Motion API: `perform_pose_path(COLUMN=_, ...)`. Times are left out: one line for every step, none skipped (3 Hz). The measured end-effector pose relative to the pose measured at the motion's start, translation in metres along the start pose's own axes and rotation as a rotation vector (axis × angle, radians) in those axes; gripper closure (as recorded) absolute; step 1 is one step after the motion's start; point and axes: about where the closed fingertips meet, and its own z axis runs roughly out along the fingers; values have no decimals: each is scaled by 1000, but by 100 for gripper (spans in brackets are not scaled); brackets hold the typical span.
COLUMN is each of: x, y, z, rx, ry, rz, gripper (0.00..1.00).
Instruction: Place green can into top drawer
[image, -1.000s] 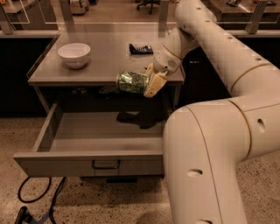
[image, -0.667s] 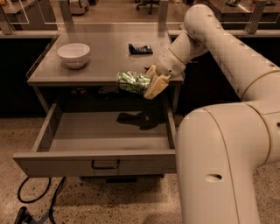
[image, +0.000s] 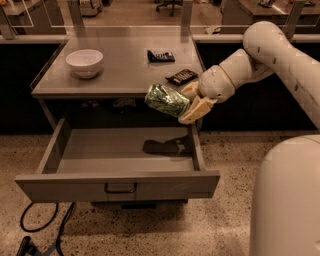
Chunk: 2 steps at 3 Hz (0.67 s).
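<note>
Shifted a little to the right and lower than in the earlier view, taking the green can along. Less of the bulky white body in view than before, now crowding only the lower right corner. Same places as before for bowl, packets and drawer.

Grasping the green can crosswise in the end effector, with tan fingers clenched on its right end. Holding it tilted in the air, in front of the bench near its front right corner and above the right part of the top drawer. Reaching in from the upper right on a white arm.

Below the end effector: top drawer standing open, with a small dark wire handle at the middle of its plain grey front. Directly beneath the end effector, on the drawer floor, a dark patch; shadow or flat object, cannot tell.

Behind the end effector, on the bench: a dark snack packet just beside the wrist, and a second packet farther back. Far to the left, well apart from both, a white bowl, upright.

Under everything, a speckled floor, with a black cable looping far down to the left, below the drawer front. Beyond the bench, more benches and the base of a chair.
</note>
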Motion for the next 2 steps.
perform_pose_path(x=-3, y=-22, z=14, rx=28, ry=57, rz=-30, gripper=100)
perform_pose_path(x=-14, y=-46, z=50, rx=65, ry=190, rz=-46, gripper=100)
